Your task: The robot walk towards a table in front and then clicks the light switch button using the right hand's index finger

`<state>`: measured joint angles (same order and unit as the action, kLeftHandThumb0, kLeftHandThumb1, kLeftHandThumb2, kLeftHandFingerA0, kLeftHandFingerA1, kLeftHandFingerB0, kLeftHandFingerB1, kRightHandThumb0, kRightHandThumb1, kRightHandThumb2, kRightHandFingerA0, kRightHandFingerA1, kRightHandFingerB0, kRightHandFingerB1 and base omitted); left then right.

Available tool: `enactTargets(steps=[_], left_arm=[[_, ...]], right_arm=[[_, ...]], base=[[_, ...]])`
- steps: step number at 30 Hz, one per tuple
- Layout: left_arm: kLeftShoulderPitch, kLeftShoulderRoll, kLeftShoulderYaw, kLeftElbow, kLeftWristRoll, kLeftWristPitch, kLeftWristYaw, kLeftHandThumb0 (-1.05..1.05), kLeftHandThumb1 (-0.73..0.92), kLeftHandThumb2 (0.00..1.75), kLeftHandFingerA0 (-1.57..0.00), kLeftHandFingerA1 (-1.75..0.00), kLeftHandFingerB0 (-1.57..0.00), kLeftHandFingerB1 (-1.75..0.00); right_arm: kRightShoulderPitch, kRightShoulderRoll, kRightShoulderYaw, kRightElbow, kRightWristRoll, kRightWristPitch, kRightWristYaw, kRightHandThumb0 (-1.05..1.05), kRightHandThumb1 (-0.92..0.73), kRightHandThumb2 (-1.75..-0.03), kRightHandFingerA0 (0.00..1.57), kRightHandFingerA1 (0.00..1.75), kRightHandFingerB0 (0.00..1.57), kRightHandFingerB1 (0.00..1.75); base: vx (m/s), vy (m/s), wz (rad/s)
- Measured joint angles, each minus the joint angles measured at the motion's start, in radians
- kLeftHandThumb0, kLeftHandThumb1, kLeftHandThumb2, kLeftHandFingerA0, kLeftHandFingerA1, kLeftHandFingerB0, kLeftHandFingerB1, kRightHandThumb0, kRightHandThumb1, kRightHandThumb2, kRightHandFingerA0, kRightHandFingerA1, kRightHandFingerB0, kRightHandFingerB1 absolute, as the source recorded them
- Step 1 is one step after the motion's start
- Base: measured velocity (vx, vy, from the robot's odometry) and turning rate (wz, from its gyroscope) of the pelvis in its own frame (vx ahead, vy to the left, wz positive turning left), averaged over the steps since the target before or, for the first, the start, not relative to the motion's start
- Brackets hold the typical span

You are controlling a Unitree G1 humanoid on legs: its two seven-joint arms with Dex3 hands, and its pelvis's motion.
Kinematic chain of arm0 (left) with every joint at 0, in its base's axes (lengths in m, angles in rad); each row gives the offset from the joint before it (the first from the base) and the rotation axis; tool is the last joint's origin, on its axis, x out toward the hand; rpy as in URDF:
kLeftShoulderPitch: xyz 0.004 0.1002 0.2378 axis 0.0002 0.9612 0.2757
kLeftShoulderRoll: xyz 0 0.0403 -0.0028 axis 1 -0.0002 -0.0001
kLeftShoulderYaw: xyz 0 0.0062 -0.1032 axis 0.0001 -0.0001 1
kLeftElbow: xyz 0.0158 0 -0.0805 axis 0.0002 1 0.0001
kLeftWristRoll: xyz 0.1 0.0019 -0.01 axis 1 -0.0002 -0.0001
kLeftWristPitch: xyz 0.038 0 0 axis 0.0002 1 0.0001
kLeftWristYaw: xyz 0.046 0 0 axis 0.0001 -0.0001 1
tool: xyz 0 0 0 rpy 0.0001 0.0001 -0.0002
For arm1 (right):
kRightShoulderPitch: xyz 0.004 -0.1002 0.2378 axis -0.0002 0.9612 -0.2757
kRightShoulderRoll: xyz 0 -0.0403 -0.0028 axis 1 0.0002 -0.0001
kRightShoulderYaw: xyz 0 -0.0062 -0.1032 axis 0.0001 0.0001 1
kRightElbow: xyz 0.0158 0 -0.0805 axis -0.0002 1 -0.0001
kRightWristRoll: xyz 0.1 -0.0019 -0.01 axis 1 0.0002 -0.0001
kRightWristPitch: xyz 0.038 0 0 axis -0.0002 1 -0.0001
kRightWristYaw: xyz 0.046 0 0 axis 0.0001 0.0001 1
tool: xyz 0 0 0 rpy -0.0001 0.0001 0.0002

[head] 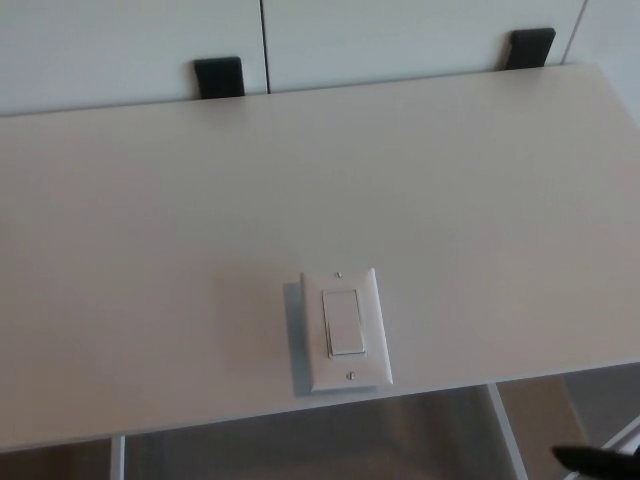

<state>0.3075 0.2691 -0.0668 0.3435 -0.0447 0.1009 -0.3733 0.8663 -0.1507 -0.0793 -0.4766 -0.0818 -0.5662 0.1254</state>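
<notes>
Right hand (597, 459) fingers barely visible, state unclear, light switch (345, 329) flat on table (150, 250), long axis running near-to-far

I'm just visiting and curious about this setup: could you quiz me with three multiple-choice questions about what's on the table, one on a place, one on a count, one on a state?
1. Where does the white rectangular light switch plate lie on the pale tabletop?
A. near the front edge
B. far left corner
C. against the wall

2. How many black brackets show behind the table?
A. one
B. two
C. four

3. Is anything touching the switch?
A. a black hand presses it
B. a person's finger
C. nothing

Answers: A, the plate sits just short of the near edge; B, a second bracket shows at right; C, the switch lies bare.
</notes>
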Motion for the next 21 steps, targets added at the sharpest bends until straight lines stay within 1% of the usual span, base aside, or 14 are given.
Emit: enactTargets(steps=[2, 3, 4, 5, 6, 7, 9, 12, 14, 15, 18, 20, 21], left_arm=[[-0.003, 0.0, -0.001, 0.0, 0.0, 0.0, 0.0, -0.13, 0.49, 0.91, -0.31, -0.57, -0.16, -0.5], [-0.005, 0.0, -0.001, 0.0, 0.0, 0.0, 0.0, -0.13, 0.5, 0.91, -0.31, -0.57, -0.16, -0.5], [-0.007, -0.001, -0.001, 0.0, 0.0, 0.0, 0.0, -0.13, 0.5, 0.91, -0.31, -0.57, -0.15, -0.49], [-0.008, -0.001, -0.002, 0.0, 0.0, 0.0, 0.0, -0.13, 0.5, 0.91, -0.31, -0.57, -0.15, -0.49], [-0.008, -0.001, -0.002, 0.0, 0.0, 0.0, 0.0, -0.13, 0.49, 0.91, -0.31, -0.57, -0.16, -0.5], [-0.009, -0.001, -0.002, 0.0, 0.0, 0.0, 0.0, -0.14, 0.49, 0.91, -0.3, -0.57, -0.15, -0.5], [-0.01, -0.002, -0.002, 0.0, 0.0, 0.0, 0.0, -0.14, 0.49, 0.91, -0.3, -0.56, -0.15, -0.49], [-0.015, -0.002, -0.002, 0.0, 0.0, 0.0, 0.0, -0.14, 0.49, 0.91, -0.3, -0.56, -0.15, -0.49], [-0.018, -0.003, -0.002, -0.001, 0.0, 0.0, 0.0, -0.14, 0.49, 0.91, -0.31, -0.56, -0.16, -0.49], [-0.019, -0.003, -0.002, -0.001, 0.0, 0.0, 0.0, -0.14, 0.49, 0.91, -0.32, -0.57, -0.15, -0.49], [-0.022, -0.003, -0.002, -0.004, 0.0, 0.0, 0.0, -0.15, 0.49, 0.9, -0.32, -0.57, -0.16, -0.49], [-0.024, -0.004, -0.003, -0.006, 0.0, 0.0, 0.0, -0.15, 0.49, 0.9, -0.33, -0.57, -0.16, -0.49], [-0.024, -0.004, -0.003, -0.007, 0.0, 0.0, 0.0, -0.15, 0.49, 0.91, -0.34, -0.58, -0.16, -0.49]], right_arm=[[-0.032, 0.012, -0.025, -0.083, -0.03, -0.008, -0.005, -0.7, -0.5, -0.56, 0.29, 0.59, 0.49, 0.44], [-0.047, 0.014, -0.029, -0.101, -0.039, -0.01, -0.007, -0.81, -0.44, -0.8, 0.21, 0.59, 0.43, 0.5], [-0.077, 0.015, -0.036, -0.127, -0.058, -0.011, -0.008, -0.73, -0.39, -0.79, 0.2, 0.59, 0.37, 0.49], [-0.103, 0.016, -0.04, -0.145, -0.076, -0.01, -0.008, -0.73, -0.39, -0.79, 0.2, 0.59, 0.37, 0.49], [-0.111, 0.016, -0.041, -0.149, -0.082, -0.01, -0.008, -0.74, -0.48, -0.56, 0.23, 0.56, 0.43, 0.38], [-0.145, 0.016, -0.041, -0.165, -0.105, -0.009, -0.008, -0.76, -0.4, -0.79, 0.19, 0.56, 0.41, 0.45], [-0.193, 0.016, -0.039, -0.179, -0.139, -0.007, -0.008, -0.76, -0.4, -0.8, 0.19, 0.54, 0.43, 0.46], [-0.272, 0.016, -0.022, -0.184, -0.192, 0.002, -0.008, -0.82, -0.43, -0.82, 0.21, 0.54, 0.44, 0.46], [-0.317, 0.016, -0.008, -0.184, -0.225, 0.009, -0.007, -0.81, -0.43, -0.81, 0.21, 0.53, 0.43, 0.45], [-0.33, 0.016, -0.003, -0.184, -0.235, 0.011, -0.007, -0.82, -0.42, -0.81, 0.24, 0.51, 0.45, 0.45], [-0.407, 0.017, 0.026, -0.182, -0.29, 0.024, -0.006, -0.83, -0.43, -0.81, 0.24, 0.51, 0.46, 0.46], [-0.451, 0.018, 0.044, -0.178, -0.323, 0.032, -0.006, -0.84, -0.45, -0.83, 0.21, 0.5, 0.45, 0.46], [-0.474, 0.018, 0.054, -0.174, -0.342, 0.037, -0.006, -0.84, -0.57, -0.58, 0.23, 0.46, 0.46, 0.35]], base=[[0.0, 0.0, 0.0], [0.0, 0.0, 0.0], [0.0, 0.0, 0.0], [0.0, 0.0, 0.0], [0.0, 0.0, 0.0], [0.0, 0.0, 0.0], [0.0, 0.0, 0.0], [0.0, 0.0, 0.0], [0.0, 0.0, 0.0], [0.0, 0.0, 0.0], [0.0, 0.0, 0.0], [0.0, 0.0, 0.0], [0.0, 0.0, 0.0]])
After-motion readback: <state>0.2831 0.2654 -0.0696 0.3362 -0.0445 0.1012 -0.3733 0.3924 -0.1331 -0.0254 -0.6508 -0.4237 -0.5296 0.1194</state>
